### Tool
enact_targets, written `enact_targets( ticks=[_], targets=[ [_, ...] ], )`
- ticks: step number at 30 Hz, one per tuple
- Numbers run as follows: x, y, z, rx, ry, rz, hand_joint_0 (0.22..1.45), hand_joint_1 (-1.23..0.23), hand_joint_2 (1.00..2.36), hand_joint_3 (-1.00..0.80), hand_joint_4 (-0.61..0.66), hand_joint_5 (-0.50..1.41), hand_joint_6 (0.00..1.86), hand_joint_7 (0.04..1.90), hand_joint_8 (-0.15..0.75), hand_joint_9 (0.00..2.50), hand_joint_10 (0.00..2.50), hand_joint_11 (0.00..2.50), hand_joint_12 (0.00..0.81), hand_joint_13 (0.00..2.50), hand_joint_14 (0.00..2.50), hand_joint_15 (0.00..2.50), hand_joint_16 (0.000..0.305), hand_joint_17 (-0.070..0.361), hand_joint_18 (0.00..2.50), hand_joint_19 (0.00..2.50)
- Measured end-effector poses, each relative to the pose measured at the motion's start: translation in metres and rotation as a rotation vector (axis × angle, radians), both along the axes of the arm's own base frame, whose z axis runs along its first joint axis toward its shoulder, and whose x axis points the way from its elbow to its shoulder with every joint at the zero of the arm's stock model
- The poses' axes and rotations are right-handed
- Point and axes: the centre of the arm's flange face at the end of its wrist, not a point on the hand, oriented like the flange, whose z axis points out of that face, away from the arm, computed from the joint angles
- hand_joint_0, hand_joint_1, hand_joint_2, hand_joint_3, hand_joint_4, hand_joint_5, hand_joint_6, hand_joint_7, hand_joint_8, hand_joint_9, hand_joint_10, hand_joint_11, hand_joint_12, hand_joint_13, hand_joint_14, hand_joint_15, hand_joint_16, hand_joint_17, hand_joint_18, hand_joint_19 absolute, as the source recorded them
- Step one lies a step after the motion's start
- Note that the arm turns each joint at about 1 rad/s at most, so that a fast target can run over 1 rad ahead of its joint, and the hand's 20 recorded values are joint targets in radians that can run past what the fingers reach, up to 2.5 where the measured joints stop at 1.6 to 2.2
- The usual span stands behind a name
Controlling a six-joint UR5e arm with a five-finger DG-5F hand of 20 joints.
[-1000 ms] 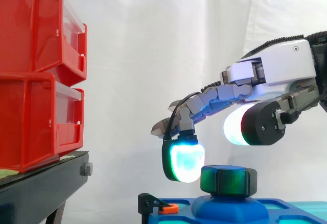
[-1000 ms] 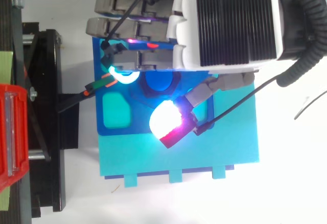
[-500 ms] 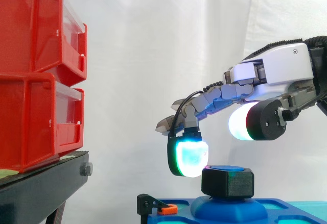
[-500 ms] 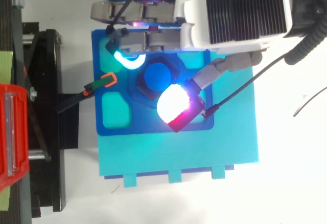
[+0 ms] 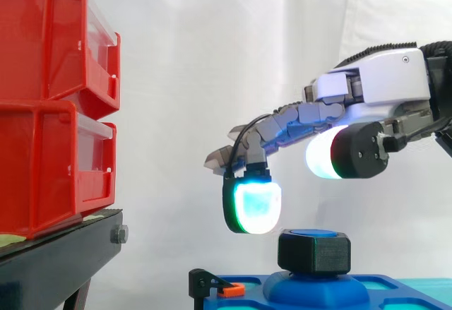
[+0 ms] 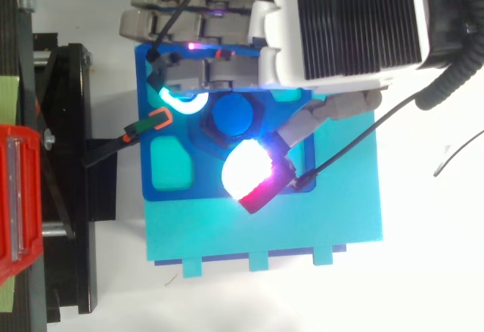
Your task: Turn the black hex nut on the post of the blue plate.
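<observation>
Low at front of side view: black hex nut sits on post of blue plate, seated against raised blue boss. Judge it rigid, light, smooth-faced, likely slippery. You grip opposite flats, not corners. Above it, hand spread wide, holding nothing. Glowing fingertips hang just beside nut, no contact, thumb pad higher. Further off at left: red bins on black stand.
</observation>
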Motion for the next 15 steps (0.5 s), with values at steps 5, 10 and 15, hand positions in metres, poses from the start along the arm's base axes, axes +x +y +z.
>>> enact_targets(
  ticks=[5,10,15],
  targets=[
    [0.004,0.014,0.001,0.000,-0.008,-0.012,0.45,-0.18,1.00,-0.50,0.19,-0.19,0.53,1.16,0.219,0.20,0.00,0.00,0.351,0.27,0.00,0.04,0.051,0.116,0.00,0.00],
    [0.007,0.029,0.001,-0.002,-0.007,-0.016,0.45,-0.18,1.00,-0.50,0.19,-0.19,0.51,1.17,0.219,0.20,0.00,0.00,0.351,0.28,0.00,0.03,0.051,0.116,0.00,0.00],
    [0.009,0.044,0.000,-0.006,0.002,-0.025,0.45,-0.18,1.00,-0.50,0.19,-0.19,0.50,1.16,0.219,0.21,0.00,0.00,0.351,0.28,0.00,0.03,0.051,0.116,0.00,0.00]
  ],
)
